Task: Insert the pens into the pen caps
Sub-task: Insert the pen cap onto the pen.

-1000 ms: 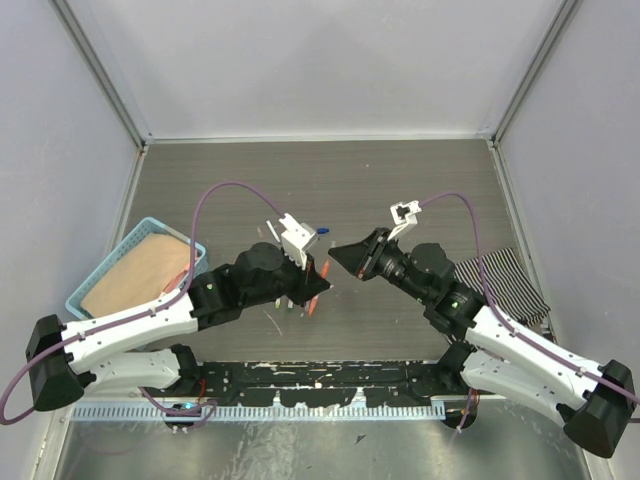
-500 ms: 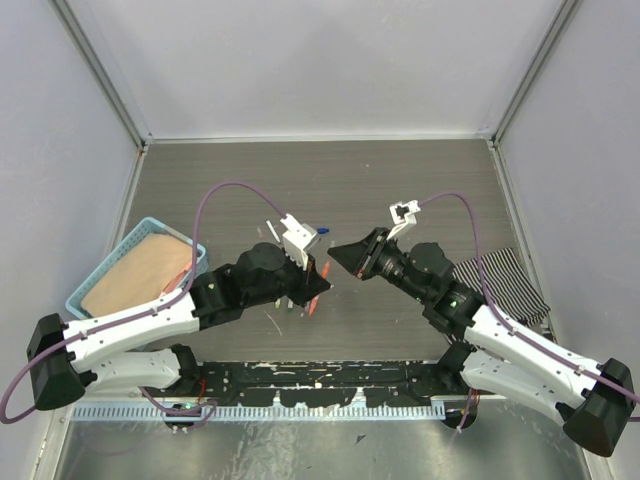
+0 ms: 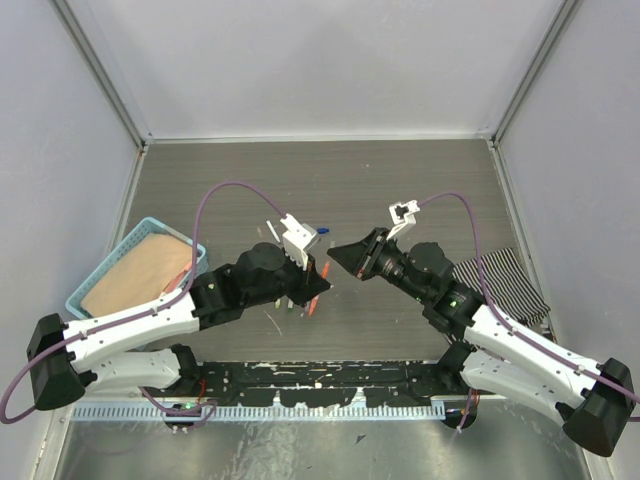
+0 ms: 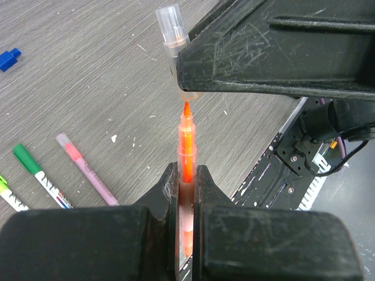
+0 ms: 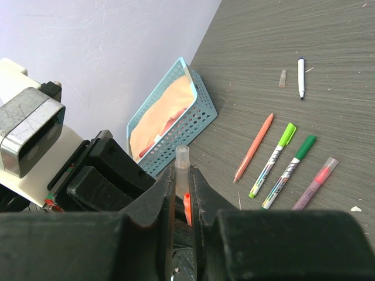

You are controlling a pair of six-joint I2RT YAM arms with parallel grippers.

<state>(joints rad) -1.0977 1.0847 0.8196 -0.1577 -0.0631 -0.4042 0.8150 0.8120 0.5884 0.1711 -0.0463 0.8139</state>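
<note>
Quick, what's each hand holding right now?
Left hand: closed on the orange pen.
Right hand: closed on the clear cap.

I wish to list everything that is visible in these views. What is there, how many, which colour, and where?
held pen: one, orange, in the left gripper, tip at the held cap's mouth
held cap: one, clear, in the right gripper
salmon pen: one, lying on the table
light-green pen: one, beside it
dark-green pen: one, next along
pink pen: one, end of that row
white pen: one, dark tip, farther off
clear cap: one, beside the white pen
blue cap: one, alone
basket: one, light blue, table's left
tan cloth: one, inside the basket
striped cloth: one, black-white, table's right
table: one, grey
left gripper: shut on the held pen
right gripper: shut on the held cap
</note>
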